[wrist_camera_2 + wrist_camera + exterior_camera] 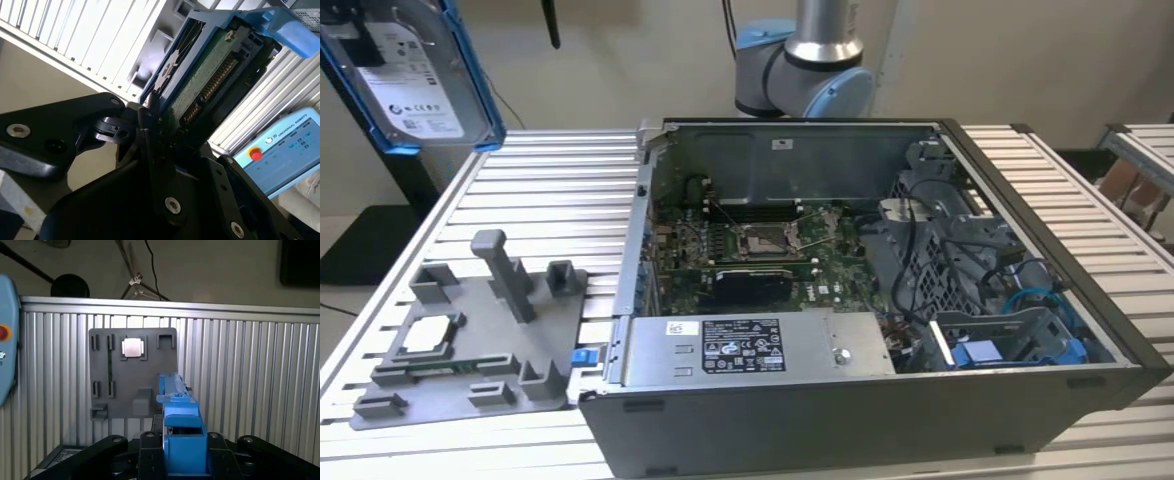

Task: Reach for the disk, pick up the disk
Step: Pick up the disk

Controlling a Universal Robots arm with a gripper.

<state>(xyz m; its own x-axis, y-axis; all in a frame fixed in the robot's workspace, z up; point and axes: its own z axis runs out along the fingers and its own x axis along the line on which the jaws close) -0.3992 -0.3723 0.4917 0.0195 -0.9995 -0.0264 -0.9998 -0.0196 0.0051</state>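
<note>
The disk (407,80) hangs in the air at the exterior view's upper left, above the far corner of the slatted table (547,200); its silver face with a white label sits in a blue plastic frame. My gripper (182,442) is shut on the disk (182,440), whose blue frame edge stands between the black fingers (150,455). In the second wrist view, the disk (210,75) shows its green circuit-board underside and connector, with my gripper (155,135) clamped on its lower end.
An open computer case (881,300) fills the middle of the table. A grey fixture plate (467,340) holding a small silver chip (430,335) lies to the exterior view's left of the case, below the disk (132,375). A light-blue pendant (280,150) lies nearby.
</note>
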